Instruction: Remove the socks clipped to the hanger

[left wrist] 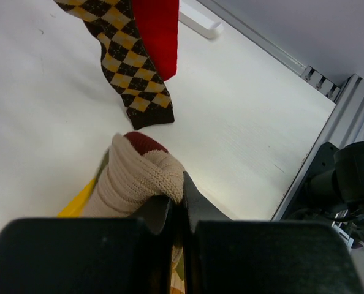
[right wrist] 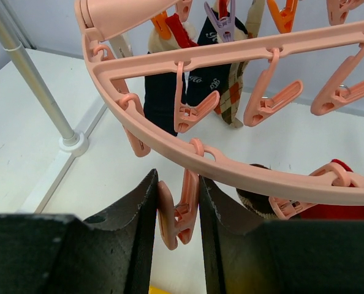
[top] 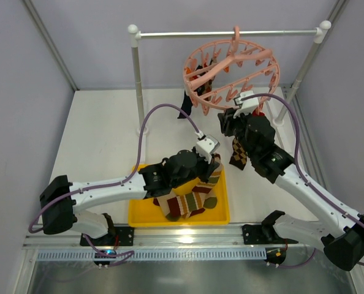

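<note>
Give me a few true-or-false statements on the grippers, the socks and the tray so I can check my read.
1. The left gripper is shut on a cream sock. True.
2. The yellow tray is empty. False: striped socks lie in it.
3. The argyle sock hangs beside the red sock. True.
4. The right gripper holds the red sock. False: its fingers close on a pink clip dangling from the hanger.

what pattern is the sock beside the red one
Brown and yellow argyle sock; left wrist view shows it best.
</note>
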You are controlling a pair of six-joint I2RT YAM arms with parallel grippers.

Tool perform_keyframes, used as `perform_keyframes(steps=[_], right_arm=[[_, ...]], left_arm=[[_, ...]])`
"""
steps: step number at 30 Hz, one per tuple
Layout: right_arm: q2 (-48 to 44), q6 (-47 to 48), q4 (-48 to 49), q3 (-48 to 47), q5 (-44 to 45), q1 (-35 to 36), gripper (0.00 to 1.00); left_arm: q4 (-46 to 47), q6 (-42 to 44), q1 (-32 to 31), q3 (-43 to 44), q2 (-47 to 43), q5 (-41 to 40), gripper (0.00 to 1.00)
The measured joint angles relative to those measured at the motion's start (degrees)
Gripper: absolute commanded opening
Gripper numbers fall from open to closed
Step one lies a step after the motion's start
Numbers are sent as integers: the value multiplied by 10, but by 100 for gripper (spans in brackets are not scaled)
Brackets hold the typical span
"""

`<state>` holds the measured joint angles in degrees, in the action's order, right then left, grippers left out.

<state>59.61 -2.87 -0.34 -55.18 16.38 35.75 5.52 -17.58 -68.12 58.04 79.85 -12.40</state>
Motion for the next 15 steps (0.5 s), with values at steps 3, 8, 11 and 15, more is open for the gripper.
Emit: perform_keyframes(steps=[3, 8, 11, 15], right_arm=[[-1, -3, 9, 7, -5, -3, 4], [-11, -5, 12, 12, -13, -7, 55], [-17, -9, 11, 13, -19, -7, 81], [-27, -8, 6, 18, -23, -7, 86]], left_arm=[[-1, 0, 0, 0, 0, -1, 0], [-4, -2, 0, -8, -6, -11, 0], [-13, -1, 0, -28, -29, -19, 0], [-24, 6, 0, -80, -95, -20, 0]])
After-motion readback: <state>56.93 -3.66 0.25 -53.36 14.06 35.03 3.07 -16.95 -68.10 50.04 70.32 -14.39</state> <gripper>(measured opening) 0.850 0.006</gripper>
